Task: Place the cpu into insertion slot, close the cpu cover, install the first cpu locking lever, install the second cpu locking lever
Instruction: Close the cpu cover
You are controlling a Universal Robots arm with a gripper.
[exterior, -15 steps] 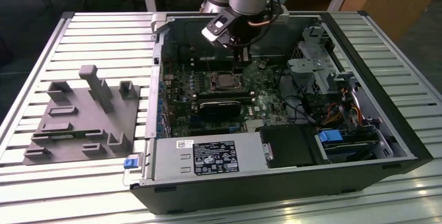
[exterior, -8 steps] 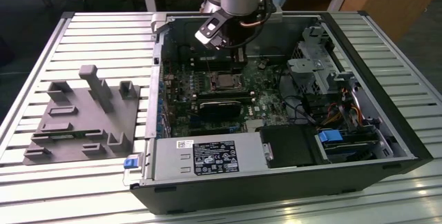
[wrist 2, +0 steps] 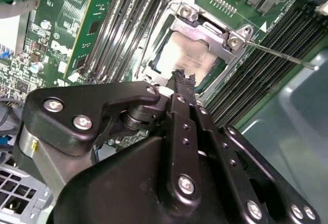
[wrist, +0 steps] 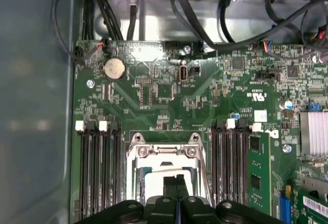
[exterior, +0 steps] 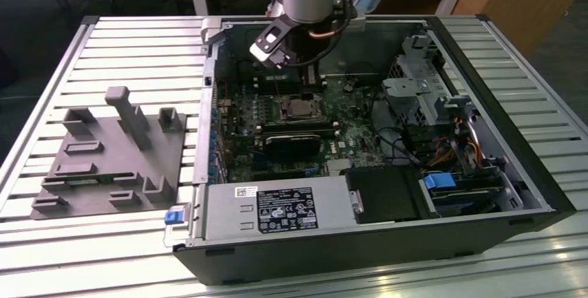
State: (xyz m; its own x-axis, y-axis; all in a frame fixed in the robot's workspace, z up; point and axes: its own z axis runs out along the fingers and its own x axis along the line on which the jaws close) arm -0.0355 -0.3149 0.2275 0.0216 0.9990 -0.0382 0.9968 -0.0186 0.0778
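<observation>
cpu [wrist 2: 187,55] flat in insertion slot [wrist 2: 148,70], cpu cover [wrist 2: 205,29] down over it; fingers [wrist: 170,185] closed together, empty.

- Your exterior view stands off the arm, high over the table [exterior: 129,50]. It faces steeply down into the open case [exterior: 528,181] and is far enough back to take in the whole case.
- In that view the insertion slot [exterior: 299,109] lies small, mid-board [exterior: 241,153], near the gripper [exterior: 278,60].
- Your first wrist view faces the board nearly square-on and close, looking past the gripper's tips.
- Your second wrist view looks obliquely along the gripper's links. It is closer still, and the board runs skewed across it.
- Both wrist views share the gripper, the insertion slot and the memory slots [wrist: 97,167] flanking it.
- All three views share the insertion slot and the surrounding board.
</observation>
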